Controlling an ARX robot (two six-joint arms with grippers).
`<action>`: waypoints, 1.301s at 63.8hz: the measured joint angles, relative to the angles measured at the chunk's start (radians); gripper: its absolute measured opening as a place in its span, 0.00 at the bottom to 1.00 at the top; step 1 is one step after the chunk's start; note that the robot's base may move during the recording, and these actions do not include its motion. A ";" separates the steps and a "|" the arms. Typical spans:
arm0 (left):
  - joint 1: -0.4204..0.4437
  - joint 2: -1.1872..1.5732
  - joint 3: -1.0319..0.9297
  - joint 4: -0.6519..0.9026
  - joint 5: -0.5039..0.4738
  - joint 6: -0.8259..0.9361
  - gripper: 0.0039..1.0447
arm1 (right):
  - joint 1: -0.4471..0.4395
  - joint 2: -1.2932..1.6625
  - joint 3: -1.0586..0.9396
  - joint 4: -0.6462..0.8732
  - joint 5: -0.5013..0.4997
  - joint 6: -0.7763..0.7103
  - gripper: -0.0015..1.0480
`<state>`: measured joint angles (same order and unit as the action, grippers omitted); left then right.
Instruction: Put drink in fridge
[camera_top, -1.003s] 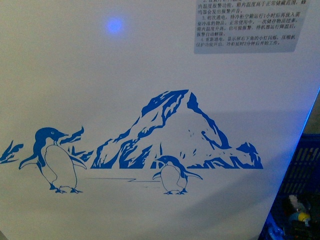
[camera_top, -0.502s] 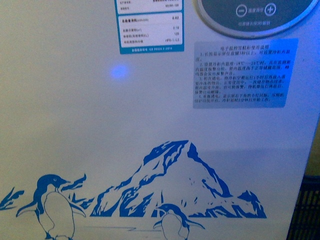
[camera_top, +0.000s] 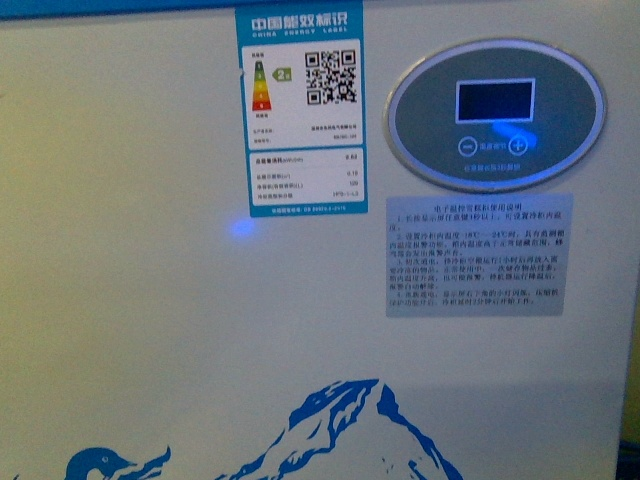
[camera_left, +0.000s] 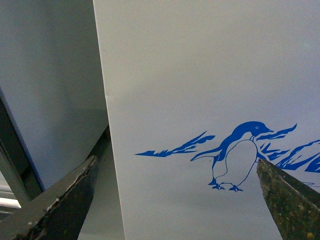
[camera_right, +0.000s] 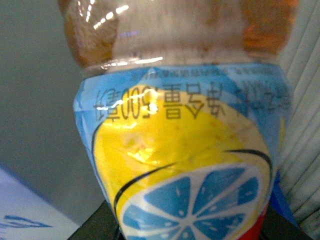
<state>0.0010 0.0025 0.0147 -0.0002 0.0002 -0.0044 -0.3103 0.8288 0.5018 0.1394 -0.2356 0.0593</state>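
The fridge (camera_top: 130, 330) fills the front view: a white front wall with an energy label, an oval control panel and the tops of a blue mountain and penguin decal. Neither arm shows there. In the left wrist view the same white wall (camera_left: 200, 90) with its penguin decal stands close ahead, and my left gripper (camera_left: 182, 200) is open with nothing between its dark fingertips (camera_left: 70, 195). The drink (camera_right: 185, 150), a clear bottle of amber liquid with a blue and yellow label, fills the right wrist view, and my right gripper is shut on it.
The fridge's oval control panel (camera_top: 497, 115) and a grey instruction sticker (camera_top: 479, 255) sit on the upper right of the front wall. A blue light spot (camera_top: 241, 228) glows beside the energy label (camera_top: 300, 110). A grey surface and a dark frame (camera_left: 15, 150) lie beside the fridge's left corner.
The front view has climbed up the fridge's wall: the penguins and mountain slid down to the bottom edge, and the energy label and control panel came into view. The blue crate at right left the view.
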 joint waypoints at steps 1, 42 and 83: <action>0.000 0.000 0.000 0.000 0.000 0.000 0.92 | 0.002 -0.021 -0.006 -0.006 0.004 0.000 0.36; 0.000 0.000 0.000 0.000 0.000 0.000 0.92 | 0.328 -0.563 -0.174 -0.186 0.348 -0.018 0.36; 0.000 0.000 0.000 0.000 0.000 0.000 0.92 | 0.361 -0.580 -0.190 -0.172 0.401 -0.022 0.36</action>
<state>0.0010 0.0025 0.0147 -0.0002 -0.0002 -0.0044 0.0505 0.2485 0.3122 -0.0330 0.1650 0.0376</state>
